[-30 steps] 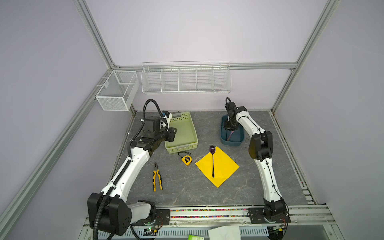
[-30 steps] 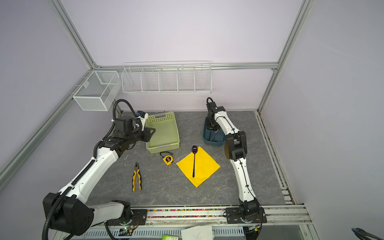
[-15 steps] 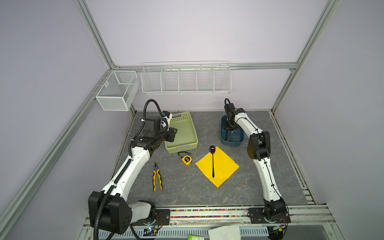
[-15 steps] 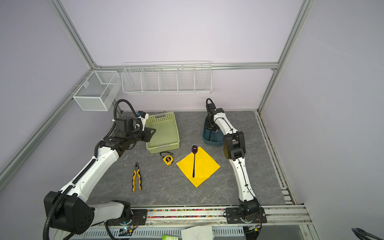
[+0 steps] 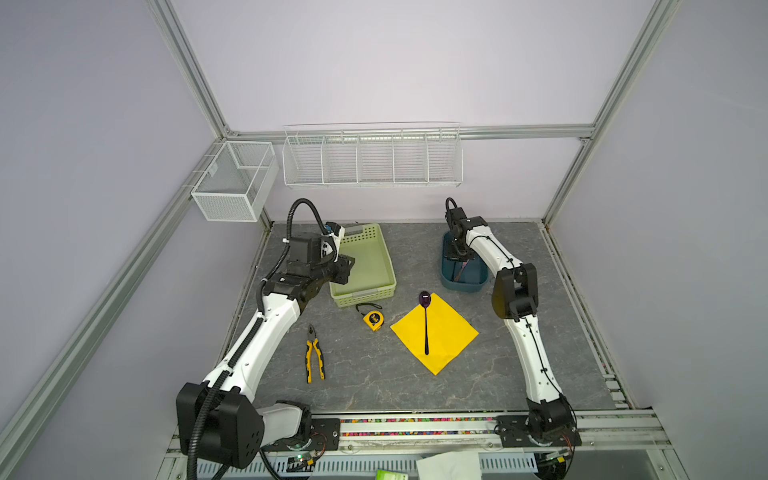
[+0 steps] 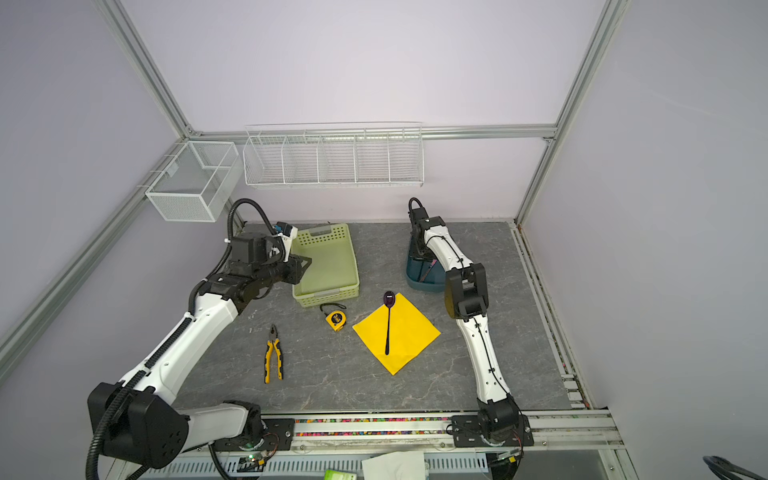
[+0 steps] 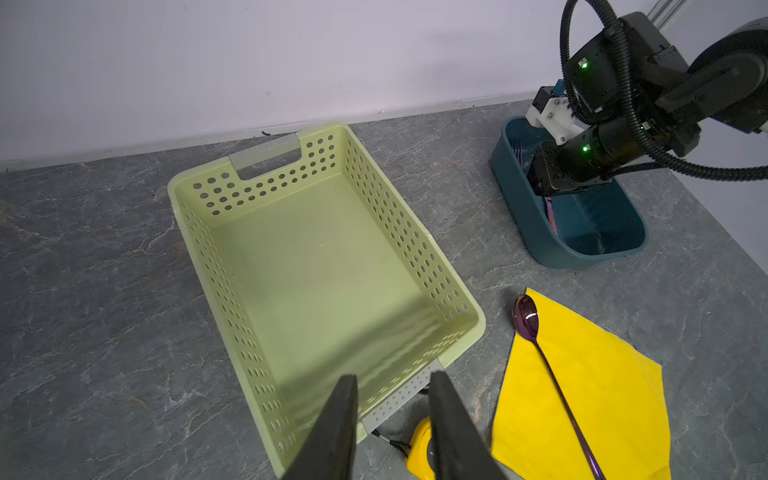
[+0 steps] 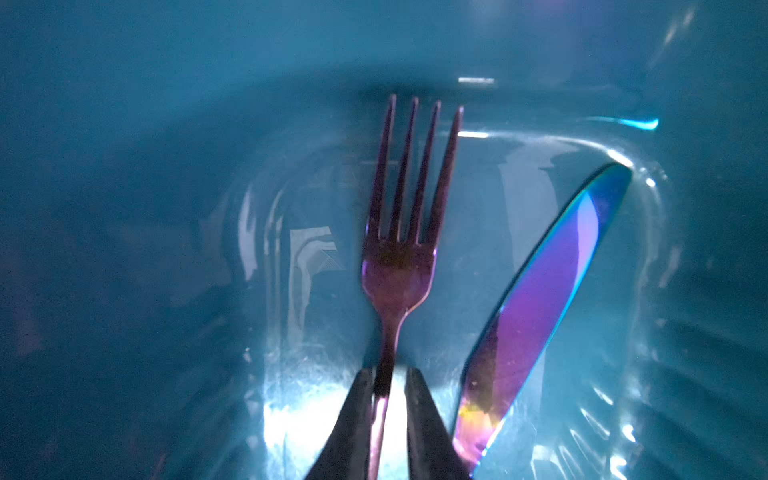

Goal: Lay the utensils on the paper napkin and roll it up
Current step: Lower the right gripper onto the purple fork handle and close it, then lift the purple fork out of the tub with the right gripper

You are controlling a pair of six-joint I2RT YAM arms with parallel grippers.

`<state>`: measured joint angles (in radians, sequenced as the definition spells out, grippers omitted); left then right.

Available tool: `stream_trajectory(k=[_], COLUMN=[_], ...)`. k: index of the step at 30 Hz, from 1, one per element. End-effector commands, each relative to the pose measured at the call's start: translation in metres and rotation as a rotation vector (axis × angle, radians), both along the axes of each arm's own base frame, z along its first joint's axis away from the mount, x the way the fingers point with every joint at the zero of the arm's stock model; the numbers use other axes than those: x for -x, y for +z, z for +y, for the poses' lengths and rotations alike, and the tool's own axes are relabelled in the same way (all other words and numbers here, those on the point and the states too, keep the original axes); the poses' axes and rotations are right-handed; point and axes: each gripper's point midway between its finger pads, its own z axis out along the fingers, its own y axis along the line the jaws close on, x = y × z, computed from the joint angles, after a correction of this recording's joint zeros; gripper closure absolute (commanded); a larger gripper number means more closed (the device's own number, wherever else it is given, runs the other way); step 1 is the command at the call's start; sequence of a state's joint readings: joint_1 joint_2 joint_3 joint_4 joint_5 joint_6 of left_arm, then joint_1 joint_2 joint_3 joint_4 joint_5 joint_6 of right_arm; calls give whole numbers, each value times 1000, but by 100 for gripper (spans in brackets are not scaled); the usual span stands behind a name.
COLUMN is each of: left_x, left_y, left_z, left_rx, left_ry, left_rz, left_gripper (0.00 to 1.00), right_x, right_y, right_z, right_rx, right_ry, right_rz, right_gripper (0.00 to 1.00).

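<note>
Straddling the fork [image 8: 399,270] at its handle inside the blue tub [image 5: 461,286], the right gripper [image 8: 389,374] stood narrow, a sliver of gap showing. Stiff, light and probably slick, the fork wanted a firm mid-handle pinch, clear of the knife [image 8: 536,299] beside it. The left gripper [image 7: 392,382] hung parted and empty, well away from the tub.

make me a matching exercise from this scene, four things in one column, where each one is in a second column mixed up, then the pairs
Things
1. spoon
2. fork
3. tape measure
4. pliers

Places
A. farthest left on the table in both top views
B. inside the blue bin, handle between the jaws of the right gripper
C. lying on the paper napkin
D. on the table just in front of the green basket

Pairs: 1-C, 2-B, 3-D, 4-A
</note>
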<state>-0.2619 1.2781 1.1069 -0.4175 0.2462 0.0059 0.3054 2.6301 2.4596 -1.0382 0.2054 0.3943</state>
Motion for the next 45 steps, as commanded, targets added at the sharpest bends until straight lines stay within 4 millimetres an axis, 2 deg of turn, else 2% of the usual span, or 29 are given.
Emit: stream_trajectory(k=[1, 8, 18, 34, 45], left_x=[1, 1, -1, 4, 8], left_y=[0, 1, 1, 13, 18], left_z=[3, 3, 4, 10, 11], left_rx=[-21, -21, -32, -46, -39], left_ry=[-3, -4, -2, 14, 14], left_rz=[-12, -16, -19, -56, -71], left_gripper=[69, 69, 69, 69, 69], right_x=[27, 27, 23, 4, 6], right_y=[-35, -43, -34, 30, 84], right_z=[-7, 1, 2, 1, 3], right_rx=[46, -1, -11, -31, -73], right_ry=[16, 24, 25, 24, 17], right_rz=[142, 154, 129, -17, -108], right_gripper=[81, 85, 91, 93, 93])
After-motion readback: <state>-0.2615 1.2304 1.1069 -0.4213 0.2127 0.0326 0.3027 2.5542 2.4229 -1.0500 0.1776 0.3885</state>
